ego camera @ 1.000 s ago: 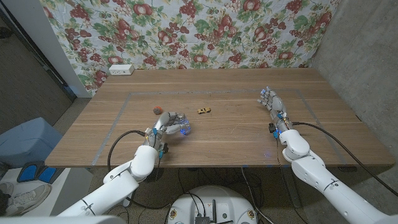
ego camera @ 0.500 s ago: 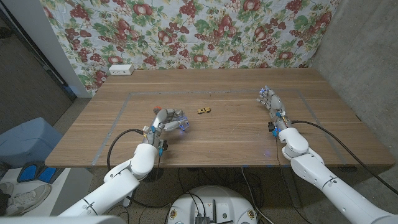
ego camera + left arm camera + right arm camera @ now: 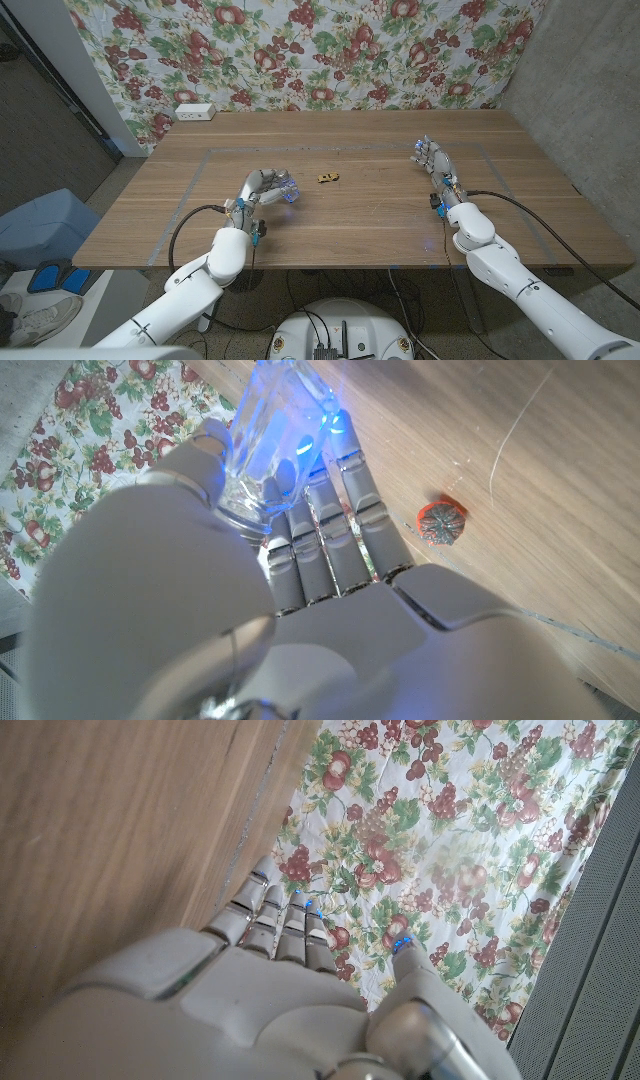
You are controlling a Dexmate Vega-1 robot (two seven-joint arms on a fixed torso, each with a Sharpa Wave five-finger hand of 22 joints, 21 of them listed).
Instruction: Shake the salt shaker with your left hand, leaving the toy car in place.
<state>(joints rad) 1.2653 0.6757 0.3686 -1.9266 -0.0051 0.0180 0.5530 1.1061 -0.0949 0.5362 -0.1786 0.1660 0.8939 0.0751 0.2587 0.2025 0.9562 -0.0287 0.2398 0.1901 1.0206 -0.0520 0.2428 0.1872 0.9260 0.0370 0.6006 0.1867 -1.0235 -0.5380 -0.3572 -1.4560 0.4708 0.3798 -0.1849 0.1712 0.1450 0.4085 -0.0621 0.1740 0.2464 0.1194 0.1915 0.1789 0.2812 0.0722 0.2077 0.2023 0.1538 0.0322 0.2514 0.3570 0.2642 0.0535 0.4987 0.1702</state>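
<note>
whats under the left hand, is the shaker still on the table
The left hand holds the clear salt shaker in its fingers. Below it lies the wooden table, with a small red object on it. Whether the shaker's base touches the wood is hidden by the hand.

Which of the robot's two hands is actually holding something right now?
The left hand: its fingers wrap a clear glass salt shaker, seen close in the left wrist view. The right hand holds nothing, its fingers extended.

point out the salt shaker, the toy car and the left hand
salt shaker point(image 3: 268, 430), left wrist view, on its clear glass body
toy car point(image 3: 327, 178), head view, on its middle
left hand point(image 3: 264, 188), head view, on the back of the hand
</note>
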